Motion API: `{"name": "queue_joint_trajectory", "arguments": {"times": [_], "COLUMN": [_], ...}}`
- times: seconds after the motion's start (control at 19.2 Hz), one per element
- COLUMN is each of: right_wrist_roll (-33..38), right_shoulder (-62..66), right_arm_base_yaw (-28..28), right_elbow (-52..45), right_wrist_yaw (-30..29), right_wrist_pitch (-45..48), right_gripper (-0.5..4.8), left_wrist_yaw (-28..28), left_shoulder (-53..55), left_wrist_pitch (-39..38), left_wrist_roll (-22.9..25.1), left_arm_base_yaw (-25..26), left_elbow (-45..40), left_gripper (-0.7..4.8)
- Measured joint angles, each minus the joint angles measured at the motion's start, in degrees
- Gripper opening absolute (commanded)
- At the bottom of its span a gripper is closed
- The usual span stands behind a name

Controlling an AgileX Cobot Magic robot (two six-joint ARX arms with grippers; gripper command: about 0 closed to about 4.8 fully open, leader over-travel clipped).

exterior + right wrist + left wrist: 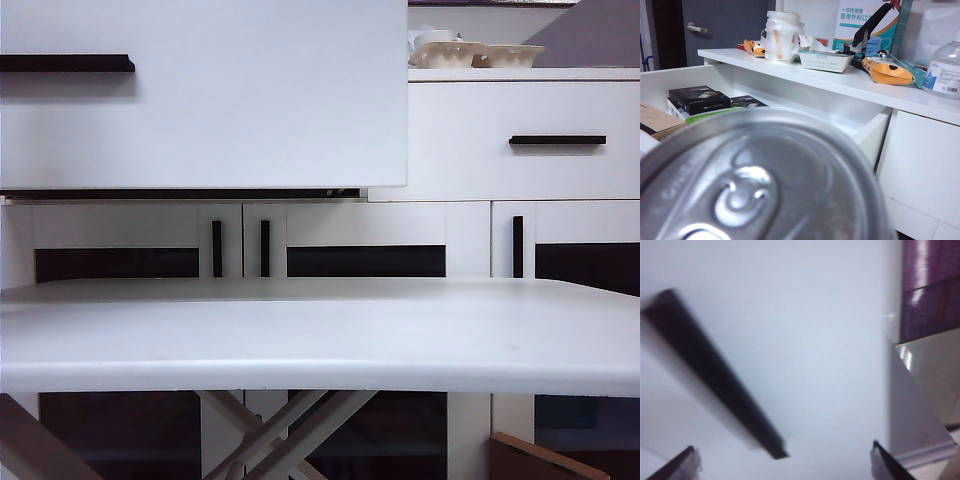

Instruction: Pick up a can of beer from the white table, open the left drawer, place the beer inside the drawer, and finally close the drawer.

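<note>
Right wrist view: the can of beer (pixel 760 185) fills the near part of the picture, right up against the right gripper, top facing the camera; its fingers are hidden, so I cannot tell its grip. The left drawer (pixel 860 132) stands open past it, toward eleven o'clock. The left gripper (pixel 785 467) is spread wide, its fingertips (pixel 685 460) near the drawer's black handle (pixel 715 375).
</note>
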Motion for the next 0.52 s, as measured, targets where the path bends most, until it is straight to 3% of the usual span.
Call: {"name": "queue_joint_trajectory", "arguments": {"times": [0.05,0.1,0.16,0.26,0.31,0.42,0.52], "right_wrist_roll": [0.0,0.0,0.0,0.0,0.0,0.0,0.0], "right_shoulder": [0.0,0.0,0.0,0.2,0.2,1.4,2.6], "right_arm_base_yaw": [0.0,0.0,0.0,0.0,0.0,0.0,0.0], "right_elbow": [0.0,0.2,0.7,2.5,3.0,4.8,6.3], "right_wrist_yaw": [0.0,0.0,0.0,0.0,0.0,-0.1,-0.4], "right_wrist_pitch": [0.0,-0.2,-0.5,-0.4,-0.3,0.0,-0.3], "right_gripper": [1.56,1.56,1.56,1.56,1.56,1.56,1.56], "left_wrist_yaw": [0.6,1.8,4.1,9.5,10.0,10.8,11.5], "left_shoulder": [-0.7,-1.2,-1.4,-1.3,-1.3,-1.3,-1.2], "left_wrist_pitch": [-0.4,-0.3,0.6,5.7,7.0,10.6,9.9], "left_wrist_roll": [1.2,3.1,5.8,12.5,13.7,17.4,21.5], "left_arm_base_yaw": [0.0,0.0,0.0,0.0,0.0,0.0,0.0], "left_elbow": [0.6,1.6,2.8,5.5,5.8,7.4,9.8], "left_gripper": [4.69,3.74,3.21,2.98,2.68,1.41,1.05]}}
